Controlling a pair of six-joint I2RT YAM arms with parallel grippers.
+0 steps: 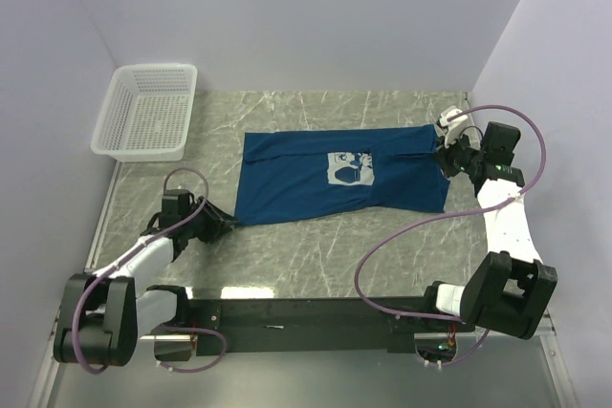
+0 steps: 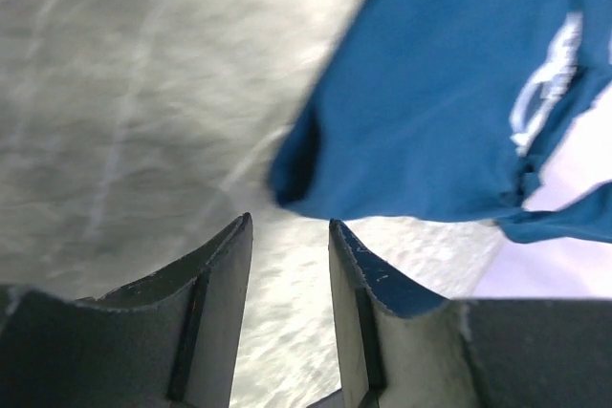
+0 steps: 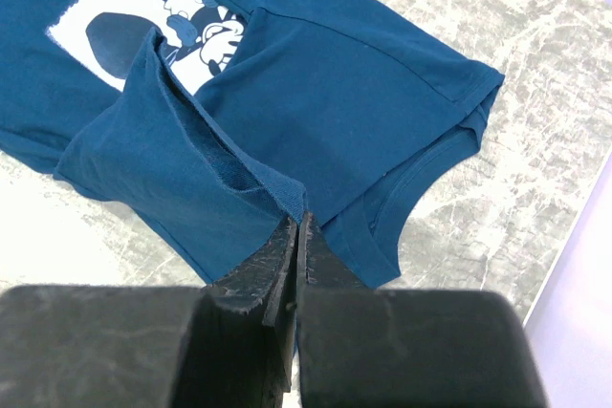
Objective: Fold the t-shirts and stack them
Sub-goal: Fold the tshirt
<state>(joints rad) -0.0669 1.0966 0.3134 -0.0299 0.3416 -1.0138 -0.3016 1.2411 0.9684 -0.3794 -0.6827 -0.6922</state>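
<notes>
From above I see the t-shirt lying mid-table. Only the wrist views settle the pincers: the right gripper is pinching a lifted fold of it, and the left gripper is spread and empty, just short of its near-left corner.

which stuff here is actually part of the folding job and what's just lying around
Part of the job:
- dark blue t-shirt, spread on the table
- right tool, shut on a fold of its cloth
- left tool, open, just short of the shirt's corner

Just lying about:
- white mesh basket, at the far left corner, apart from the shirt
</notes>
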